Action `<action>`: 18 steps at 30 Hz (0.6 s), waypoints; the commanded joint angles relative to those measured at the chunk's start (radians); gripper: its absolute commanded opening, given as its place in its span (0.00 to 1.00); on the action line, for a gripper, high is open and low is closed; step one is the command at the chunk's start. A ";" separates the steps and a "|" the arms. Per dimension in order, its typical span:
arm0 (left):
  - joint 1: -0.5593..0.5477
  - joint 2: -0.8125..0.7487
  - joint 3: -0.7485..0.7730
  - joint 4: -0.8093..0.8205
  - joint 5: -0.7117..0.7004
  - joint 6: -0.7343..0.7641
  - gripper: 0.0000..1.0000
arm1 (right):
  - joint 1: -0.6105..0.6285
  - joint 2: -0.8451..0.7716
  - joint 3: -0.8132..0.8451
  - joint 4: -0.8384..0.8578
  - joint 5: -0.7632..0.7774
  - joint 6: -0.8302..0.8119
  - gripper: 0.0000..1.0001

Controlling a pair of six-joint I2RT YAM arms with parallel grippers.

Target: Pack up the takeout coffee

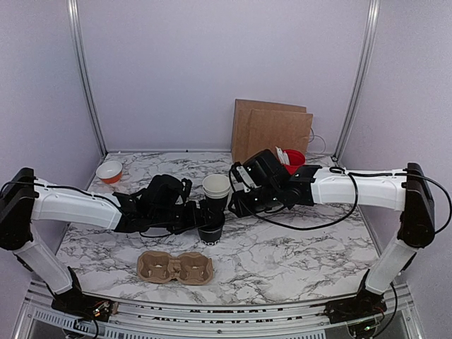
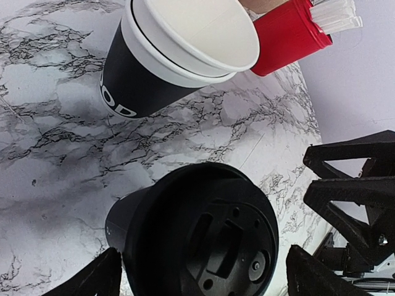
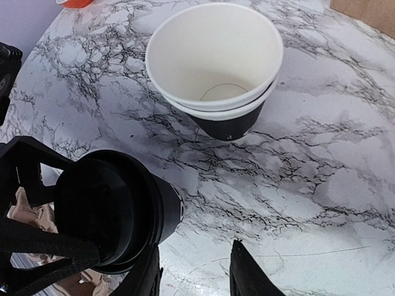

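the left arm [image 1: 70, 205] is reaching low and almost level toward the middle, and the right arm [image 1: 367, 187] is stretching in from the opposite side. the left gripper [image 2: 200, 277] is standing wide, its fingers [image 2: 92, 277] sitting one on each side of a lidded black cup [image 2: 203, 240], with a thin gap showing at one finger. the right gripper [image 3: 191, 277] is hovering just beside it, jaws partly apart and gripping nothing.
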 commanded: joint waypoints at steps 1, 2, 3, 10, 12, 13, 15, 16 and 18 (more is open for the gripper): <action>-0.004 0.012 0.053 -0.062 -0.071 0.023 0.93 | -0.005 -0.024 -0.015 0.027 -0.014 0.018 0.38; -0.004 0.011 0.060 -0.096 -0.092 0.038 0.93 | -0.004 -0.023 -0.017 0.028 -0.020 0.021 0.38; -0.004 0.006 0.062 -0.114 -0.108 0.053 0.93 | -0.002 -0.022 -0.020 0.028 -0.024 0.024 0.38; -0.004 -0.030 0.054 -0.167 -0.159 0.119 0.93 | 0.024 -0.033 -0.046 0.035 -0.032 0.047 0.38; -0.004 -0.020 0.055 -0.177 -0.165 0.124 0.92 | 0.031 -0.034 -0.049 0.037 -0.034 0.053 0.38; -0.004 -0.015 0.056 -0.181 -0.169 0.125 0.92 | 0.033 -0.032 -0.050 0.039 -0.033 0.055 0.38; -0.004 -0.007 0.060 -0.187 -0.173 0.129 0.92 | 0.038 -0.030 -0.046 0.040 -0.032 0.057 0.38; -0.004 -0.003 0.062 -0.188 -0.173 0.131 0.91 | 0.042 -0.029 -0.040 0.041 -0.031 0.057 0.38; -0.004 0.001 0.062 -0.190 -0.173 0.133 0.91 | 0.050 -0.028 -0.024 0.038 -0.022 0.056 0.38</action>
